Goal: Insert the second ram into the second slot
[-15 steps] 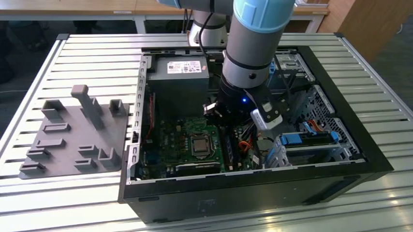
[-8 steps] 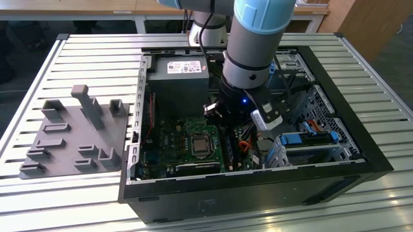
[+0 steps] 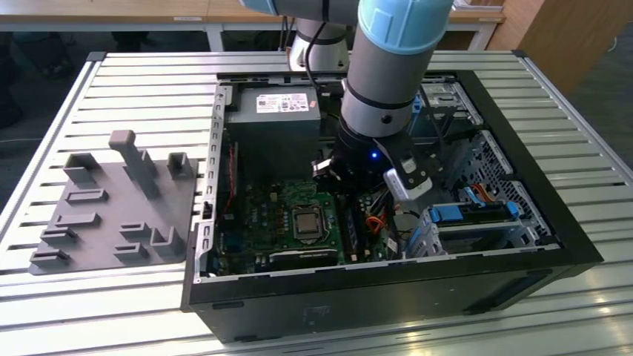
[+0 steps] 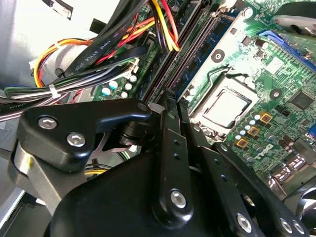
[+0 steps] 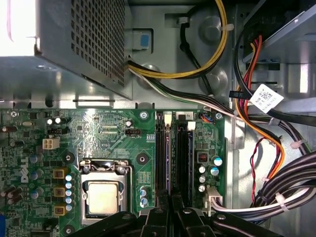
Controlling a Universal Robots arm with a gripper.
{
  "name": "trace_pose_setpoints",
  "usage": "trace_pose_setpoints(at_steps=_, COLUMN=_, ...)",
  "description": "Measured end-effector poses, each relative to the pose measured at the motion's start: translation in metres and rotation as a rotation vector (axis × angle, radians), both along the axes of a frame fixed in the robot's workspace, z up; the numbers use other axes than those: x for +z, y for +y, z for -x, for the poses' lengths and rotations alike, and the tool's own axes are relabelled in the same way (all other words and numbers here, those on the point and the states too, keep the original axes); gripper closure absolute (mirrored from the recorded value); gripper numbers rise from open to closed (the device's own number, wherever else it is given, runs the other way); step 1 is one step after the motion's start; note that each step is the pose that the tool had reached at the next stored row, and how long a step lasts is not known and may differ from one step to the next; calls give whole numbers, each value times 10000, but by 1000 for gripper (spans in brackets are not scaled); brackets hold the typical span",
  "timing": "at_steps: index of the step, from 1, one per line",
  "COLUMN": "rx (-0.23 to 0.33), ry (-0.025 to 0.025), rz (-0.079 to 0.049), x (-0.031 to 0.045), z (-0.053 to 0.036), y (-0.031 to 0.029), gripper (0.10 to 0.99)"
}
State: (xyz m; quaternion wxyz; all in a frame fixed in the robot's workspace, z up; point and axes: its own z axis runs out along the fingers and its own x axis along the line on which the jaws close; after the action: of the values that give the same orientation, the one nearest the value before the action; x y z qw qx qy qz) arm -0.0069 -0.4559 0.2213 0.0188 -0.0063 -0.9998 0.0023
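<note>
Broadly, you have a slatted metal table (image 3: 118, 81) carrying an open computer case (image 3: 559, 230). The case lies on its side with its inside facing up. A grey moulded fixture tray (image 3: 99, 215) sits just beside it on the exterior view's left.

Your arm (image 3: 396, 67) reaches down into the case from above, next to the power supply (image 3: 272, 126), and ends low over the motherboard (image 5: 113, 128). On that board the processor (image 5: 102, 196) sits in its socket. The memory slots (image 5: 183, 158) run in a row beside it, between the processor and a bundle of cables (image 5: 291, 185).

The second ram (image 5: 168, 158) stands on edge among those slots, a thin bluish strip whose long edge runs straight out from the gripper (image 5: 170, 198). From these angles you cannot tell which slot in the row it occupies, or how deep it sits.

The gripper is drawn nearly closed. In the second wrist view its two fingertips (image 4: 170, 103) stand only a narrow gap apart over the near end of the second ram, and they appear to pinch that end between them.
</note>
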Motion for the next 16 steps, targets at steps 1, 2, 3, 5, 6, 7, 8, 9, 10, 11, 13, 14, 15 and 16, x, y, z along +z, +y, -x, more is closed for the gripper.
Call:
trace_pose_setpoints(at_steps=1, rx=-1, ry=0, rz=0, x=-1, z=0, y=2, gripper=949)
trace_pose_setpoints(at_steps=2, rx=-5, ry=0, rz=0, x=-1, z=0, y=5, gripper=949)
trace_pose_setpoints(at_steps=3, rx=-8, ry=0, rz=1, x=-2, z=0, y=8, gripper=949)
trace_pose_setpoints(at_steps=5, rx=-13, ry=0, rz=0, x=-5, z=0, y=13, gripper=949)
trace_pose_setpoints(at_steps=6, rx=-15, ry=0, rz=0, x=-7, z=0, y=16, gripper=949)
trace_pose_setpoints(at_steps=7, rx=-17, ry=0, rz=0, x=-9, z=0, y=19, gripper=949)
trace_pose_setpoints(at_steps=8, rx=-19, ry=0, rz=0, x=-12, z=0, y=23, gripper=949)
trace_pose_setpoints(at_steps=9, rx=-21, ry=0, rz=1, x=-15, z=0, y=26, gripper=949)
trace_pose_setpoints(at_steps=10, rx=-23, ry=1, rz=2, x=-19, z=0, y=29, gripper=949)
trace_pose_setpoints(at_steps=11, rx=-25, ry=1, rz=4, x=-24, z=0, y=33, gripper=949)
trace_pose_setpoints(at_steps=13, rx=-28, ry=1, rz=3, x=-34, z=0, y=39, gripper=949)
trace_pose_setpoints(at_steps=14, rx=-28, ry=0, rz=2, x=-37, z=0, y=39, gripper=949)
trace_pose_setpoints(at_steps=15, rx=-28, ry=1, rz=3, x=-38, z=0, y=39, gripper=949)
trace_pose_setpoints(at_steps=16, rx=-28, ry=1, rz=4, x=-37, z=0, y=39, gripper=949)
